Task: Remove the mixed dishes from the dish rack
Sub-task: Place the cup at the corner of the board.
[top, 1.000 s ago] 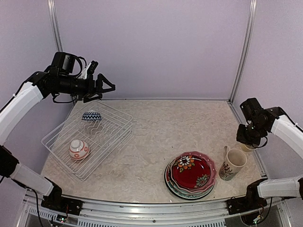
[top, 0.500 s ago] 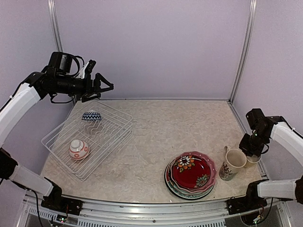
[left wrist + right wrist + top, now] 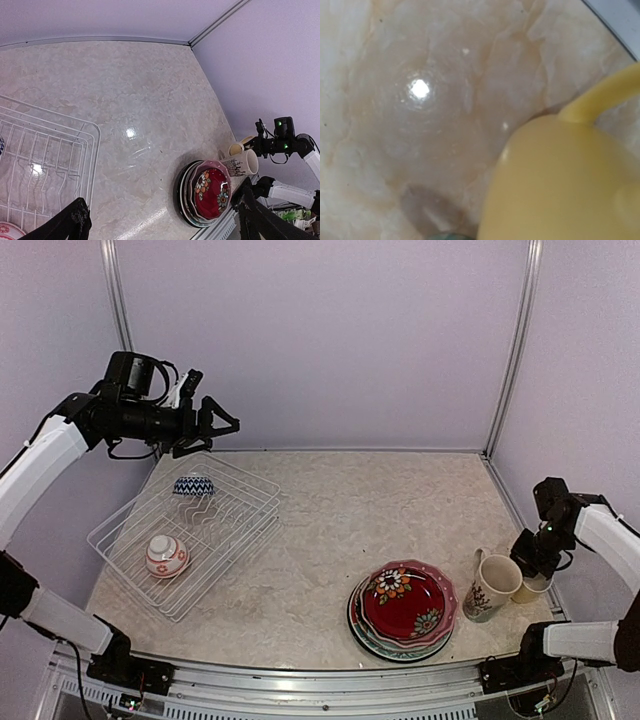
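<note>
At the table's left, dish rack: white wire, rectangular, shallow, with rows of upright tines; set askew to the table edge.
Blue bowl: small, rounded, glazed, dark zigzag pattern; sits in the rack's far corner.
Red-and-white bowl: small, round, glossy, red motifs on white; lies in the rack's near half, well apart from the blue bowl.
Plate stack: round glazed ceramics out of the rack, at the table's near right; a red floral plate with a wavy rim is on top, with paler and darker rims showing below.
Cream mug: tall, smooth, printed motif on its side; upright just right of the plate stack.
Yellow mug: plain, glossy, pale yellow with a curved handle; just beside the cream mug. Whether its base touches the table I cannot tell.
Right gripper: black, pointing down, jaws drawn narrow on the yellow mug's rim.
Left gripper: black, raised above the rack's far corner, jaws spread wide, holding nothing.
Table: flat, polished, beige marbled surface with light glints.
Walls: plain matte lilac panels with metal corner strips.
</note>
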Tool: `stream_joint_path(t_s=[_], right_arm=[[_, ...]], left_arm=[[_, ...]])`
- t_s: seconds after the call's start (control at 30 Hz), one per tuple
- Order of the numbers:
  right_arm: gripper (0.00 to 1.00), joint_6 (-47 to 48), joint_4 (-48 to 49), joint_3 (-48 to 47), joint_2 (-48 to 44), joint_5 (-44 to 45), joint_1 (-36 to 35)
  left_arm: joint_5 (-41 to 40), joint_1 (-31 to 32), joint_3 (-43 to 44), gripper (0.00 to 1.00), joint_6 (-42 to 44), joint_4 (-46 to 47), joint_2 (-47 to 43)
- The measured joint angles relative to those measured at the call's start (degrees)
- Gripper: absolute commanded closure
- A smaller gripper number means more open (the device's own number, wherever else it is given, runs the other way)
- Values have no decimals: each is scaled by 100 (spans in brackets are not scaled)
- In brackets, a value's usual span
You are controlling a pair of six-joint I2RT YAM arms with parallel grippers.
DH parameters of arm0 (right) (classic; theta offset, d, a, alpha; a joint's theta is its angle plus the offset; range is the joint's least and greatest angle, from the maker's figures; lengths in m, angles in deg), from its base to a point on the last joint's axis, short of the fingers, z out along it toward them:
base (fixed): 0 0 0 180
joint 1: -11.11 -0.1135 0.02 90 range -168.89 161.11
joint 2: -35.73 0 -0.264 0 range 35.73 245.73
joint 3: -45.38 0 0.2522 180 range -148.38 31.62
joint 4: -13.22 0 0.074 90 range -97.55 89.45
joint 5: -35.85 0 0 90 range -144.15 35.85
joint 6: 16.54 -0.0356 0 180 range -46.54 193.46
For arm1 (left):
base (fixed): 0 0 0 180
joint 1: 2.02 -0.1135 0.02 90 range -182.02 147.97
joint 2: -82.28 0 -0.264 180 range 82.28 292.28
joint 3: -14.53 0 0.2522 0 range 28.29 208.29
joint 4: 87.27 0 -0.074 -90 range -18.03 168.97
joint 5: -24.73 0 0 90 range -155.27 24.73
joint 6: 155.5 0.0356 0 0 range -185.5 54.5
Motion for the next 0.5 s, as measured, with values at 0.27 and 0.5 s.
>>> stream_joint_path(t_s=[0.27,0.5], right_arm=[[68,304,188,-9,26,-11,44],[54,437,127,-203,9,22,44]], left_arm=[[42,-66,-22,1,-7,0,74],[68,-120,-24,1,-7,0,138]])
